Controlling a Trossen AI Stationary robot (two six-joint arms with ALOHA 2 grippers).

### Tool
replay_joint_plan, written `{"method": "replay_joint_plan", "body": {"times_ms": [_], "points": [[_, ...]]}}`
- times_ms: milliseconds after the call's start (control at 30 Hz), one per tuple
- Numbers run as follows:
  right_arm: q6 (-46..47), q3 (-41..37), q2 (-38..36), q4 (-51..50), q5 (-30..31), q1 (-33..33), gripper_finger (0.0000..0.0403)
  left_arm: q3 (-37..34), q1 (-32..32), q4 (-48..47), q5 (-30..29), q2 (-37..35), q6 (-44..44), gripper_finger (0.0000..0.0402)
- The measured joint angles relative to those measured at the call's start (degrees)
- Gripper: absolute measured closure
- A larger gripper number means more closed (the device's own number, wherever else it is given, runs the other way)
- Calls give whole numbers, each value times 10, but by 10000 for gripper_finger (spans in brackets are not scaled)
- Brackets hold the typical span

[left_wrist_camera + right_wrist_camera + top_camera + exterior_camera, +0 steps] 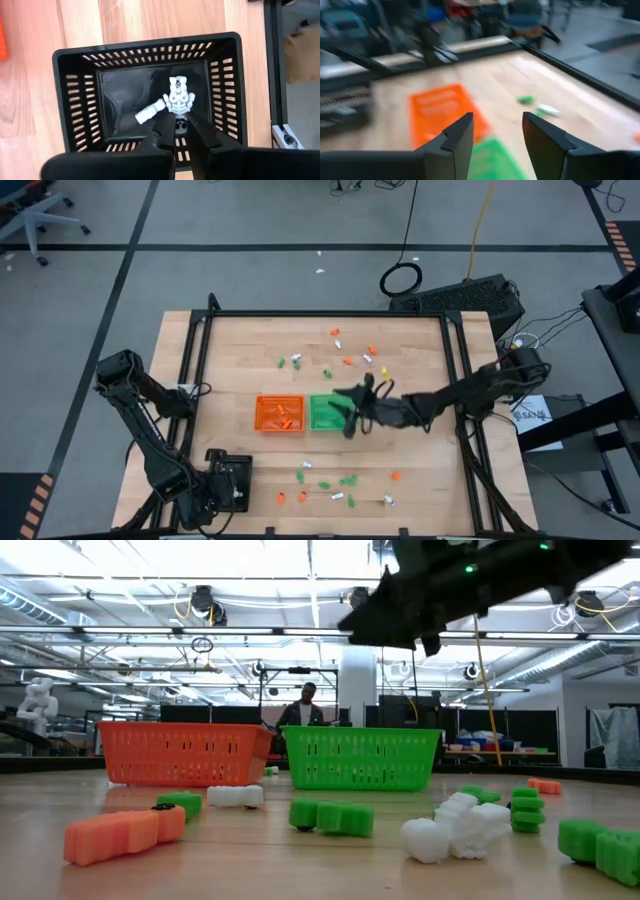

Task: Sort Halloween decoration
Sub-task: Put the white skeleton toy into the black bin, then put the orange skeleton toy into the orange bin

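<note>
My left gripper [182, 131] hangs over the black tray [150, 45] at the table's near left, shut on a white skeleton trinket [179, 97]. A white bone-shaped trinket [150, 112] lies on the tray's floor. My right gripper [497, 120] stands open with nothing between its fingers, above the green tray [322, 412], which sits right of the orange tray [280, 413]. Several orange, green and white Halloween decoration pieces lie loose on the table, in a far group [345, 358] and a near group [335, 485]. My left gripper pinches the skeleton trinket's lower end [181, 124] between its two fingertips, coming from above and pointing steeply down. The rest of the trinket sticks out past the fingertips, over the inside of the black tray. Whether it touches the tray's floor I cannot tell.
The low view shows an orange piece [125, 833], green pieces [330, 815] and a white piece [455, 825] lying close to the near edge. Black rails [195, 370] frame the table top. A person [305, 710] stands in the room beyond the table.
</note>
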Motion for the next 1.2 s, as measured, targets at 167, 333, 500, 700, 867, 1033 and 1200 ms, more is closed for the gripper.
{"method": "replay_joint_plan", "body": {"times_ms": [167, 333, 500, 700, 867, 1033, 1200], "points": [[-7, 62, -31, -203, -3, -60, 250, -24, 0, -1, 0, 0, -12, 340], [-42, 97, -31, -278, -70, -124, 250, -31, 0, 1, 0, 0, -19, 295], [-51, 107, -30, -321, -170, -194, 250, -30, 5, 0, -1, 0, -3, 273], [-55, 109, -30, -385, -205, -277, 250, -30, 24, -1, -46, -23, 19, 283], [-66, 109, -16, -401, -245, -329, 250, -30, 25, 0, -200, -72, 101, 311], [-92, 109, 20, -403, -260, -362, 246, -29, 38, 1, -349, -117, 206, 334], [-118, 109, 72, -375, -275, -368, 227, -29, 74, 1, -399, -131, 259, 340]]}}
